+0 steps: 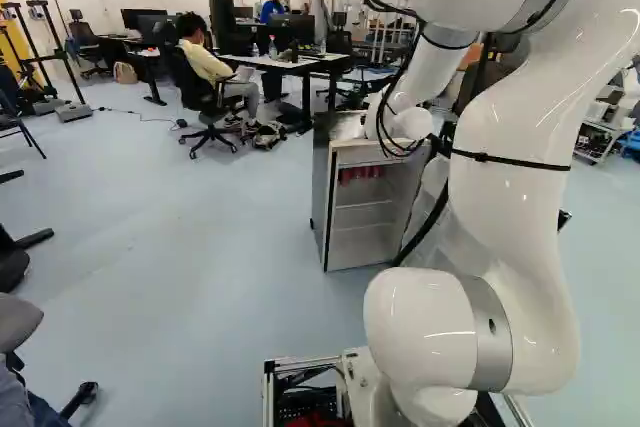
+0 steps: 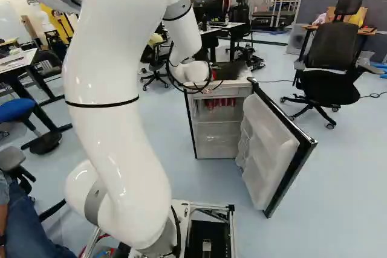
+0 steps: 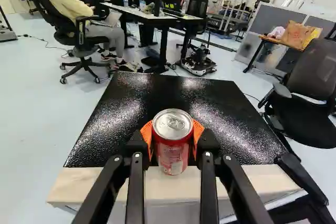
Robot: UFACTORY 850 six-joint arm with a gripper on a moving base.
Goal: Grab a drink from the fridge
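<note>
Orange pads of my gripper (image 3: 172,139) press on a red and silver drink can (image 3: 172,153) from both sides in the wrist view. The can is upright, its lid level with the fingertips, and shows against the front edge of the fridge's black top (image 3: 157,95); whether it touches the top I cannot tell. In the base views the arm's wrist mostly hides the gripper. The small fridge (image 1: 322,197) stands with its door (image 2: 272,143) wide open to the right. Several red cans (image 2: 222,102) stand on its upper shelf, with pale bins below.
Beyond the fridge are a desk (image 1: 275,62) with bottles and a seated person. A black office chair (image 2: 332,80) stands to the fridge's right. At the near left are another chair (image 1: 18,322) and part of a person. The open door juts out toward the base.
</note>
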